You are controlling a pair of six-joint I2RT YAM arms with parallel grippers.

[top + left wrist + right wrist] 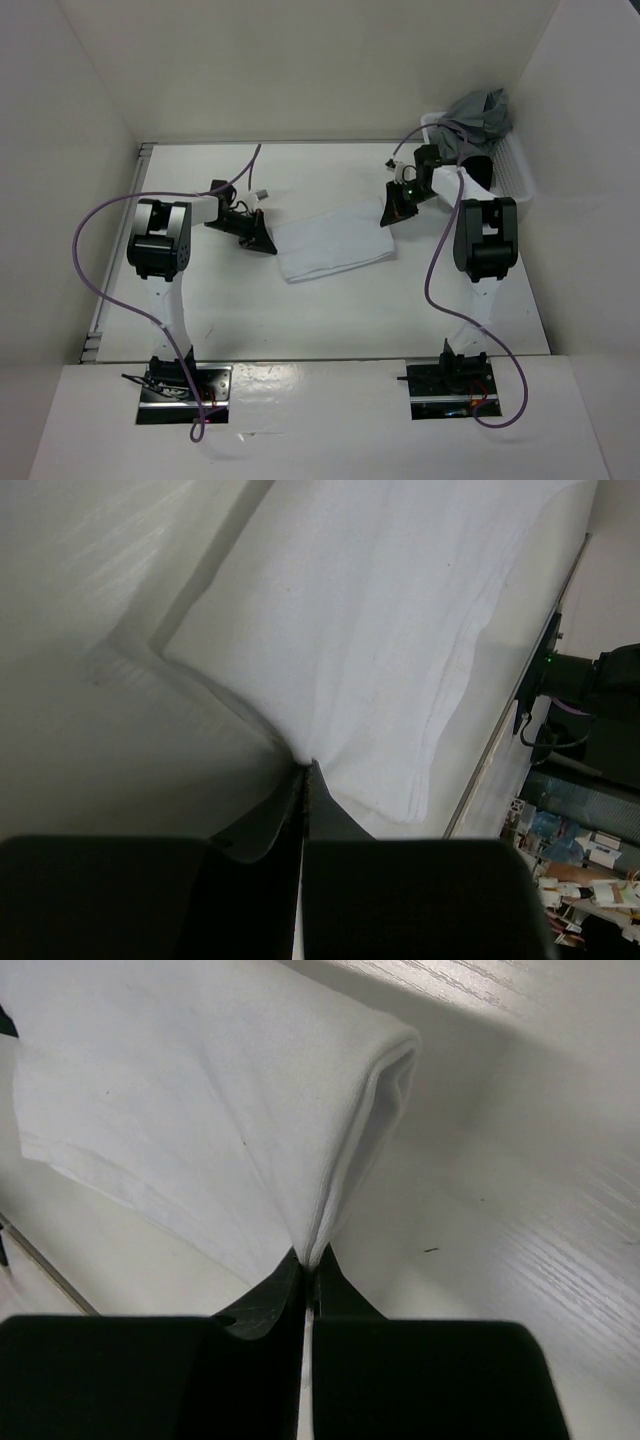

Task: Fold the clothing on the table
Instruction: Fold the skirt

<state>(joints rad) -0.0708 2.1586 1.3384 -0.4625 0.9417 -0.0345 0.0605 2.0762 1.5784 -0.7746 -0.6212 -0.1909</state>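
Left gripper (269,244) and right gripper (387,216) clamp the white clothing (335,243), seemingly folded in layers.

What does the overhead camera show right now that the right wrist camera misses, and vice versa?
Only the overhead: most of the left gripper at the left end of the clothing, and a mesh basket holding a grey garment at the far right corner. Only the right wrist: the stacked layers of the folded edge, pinched tight. Both: the right gripper shut on the clothing, which lies on the table.
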